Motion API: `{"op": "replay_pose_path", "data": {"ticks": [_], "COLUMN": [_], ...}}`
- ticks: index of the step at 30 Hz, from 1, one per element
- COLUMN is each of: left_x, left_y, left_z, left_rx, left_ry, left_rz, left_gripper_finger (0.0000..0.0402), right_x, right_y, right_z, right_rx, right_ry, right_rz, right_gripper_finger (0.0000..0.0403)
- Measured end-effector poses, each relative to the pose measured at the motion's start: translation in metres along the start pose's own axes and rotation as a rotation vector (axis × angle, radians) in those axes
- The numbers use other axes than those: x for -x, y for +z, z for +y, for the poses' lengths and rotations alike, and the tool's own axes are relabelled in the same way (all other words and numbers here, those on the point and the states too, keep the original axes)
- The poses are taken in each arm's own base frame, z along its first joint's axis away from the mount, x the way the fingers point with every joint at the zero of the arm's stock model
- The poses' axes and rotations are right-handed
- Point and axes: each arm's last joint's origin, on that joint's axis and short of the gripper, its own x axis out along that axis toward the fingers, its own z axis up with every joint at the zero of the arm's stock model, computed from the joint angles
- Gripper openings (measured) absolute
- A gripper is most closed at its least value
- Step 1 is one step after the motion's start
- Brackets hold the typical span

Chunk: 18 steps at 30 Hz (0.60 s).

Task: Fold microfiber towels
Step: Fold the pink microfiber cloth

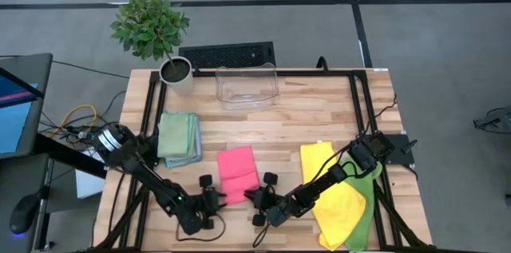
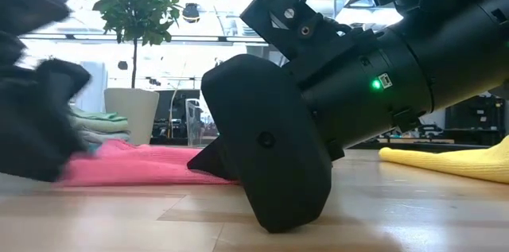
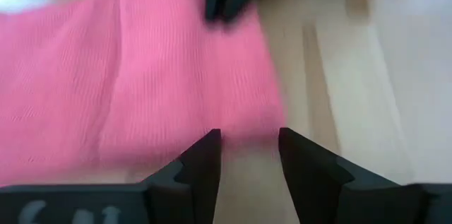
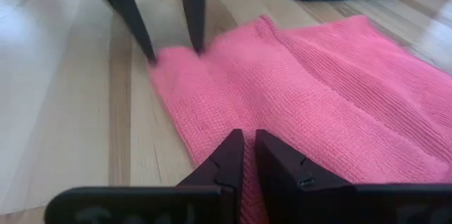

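Two arms over the table, and the cloths count out like this: one pink towel lying alone at the middle of the near half, one folded stack of pale green over light blue and teal at about ten o'clock from it, and over at three o'clock a yellow towel spread on top of a lime green towel whose edge peeks out along the right. One clear plastic bin sits at twelve o'clock near the far edge, one potted plant at eleven. Now the claws: the left gripper is down at the pink towel's near left corner, its fingers a modest gap apart, straddling the cloth's edge with the fabric just reaching in between them; whether it has actually pinched, I cannot tell. The right gripper is at the near right corner, fingers almost together with only a slit between, resting on the pink cloth and apparently nipping its edge. The pink towel itself looks folded double, a ribbed knit with a crosswise crease ridge, lying flat on the wooden table.
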Motion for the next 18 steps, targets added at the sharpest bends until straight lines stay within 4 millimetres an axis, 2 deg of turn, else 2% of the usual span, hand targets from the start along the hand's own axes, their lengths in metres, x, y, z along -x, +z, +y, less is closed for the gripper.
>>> {"op": "replay_pose_path", "data": {"ticks": [5, 8, 11, 15, 18], "left_x": [0.024, 0.027, 0.029, 0.033, 0.031], "left_y": [0.022, 0.019, 0.031, 0.040, 0.041], "left_z": [0.008, 0.014, 0.010, 0.006, 0.009], "left_rx": [-0.025, -0.012, 0.015, -0.013, -0.024], "left_ry": [-0.043, -0.046, -0.081, 0.057, 0.077], "left_rz": [-0.007, 0.056, 0.022, -0.150, -0.158], "left_gripper_finger": [0.0136, 0.0136, 0.0127, 0.0076, 0.0016], "right_x": [0.000, 0.000, 0.000, 0.000, 0.000], "right_y": [0.000, 0.000, 0.000, 0.000, 0.000], "right_z": [0.000, 0.000, 0.000, 0.000, 0.000], "right_rx": [-0.001, -0.001, -0.001, -0.001, -0.001], "right_ry": [0.000, -0.001, -0.001, -0.002, -0.001], "right_rz": [0.000, 0.000, 0.000, 0.000, 0.000], "right_gripper_finger": [0.0065, 0.0065, 0.0065, 0.0065, 0.0065]}}
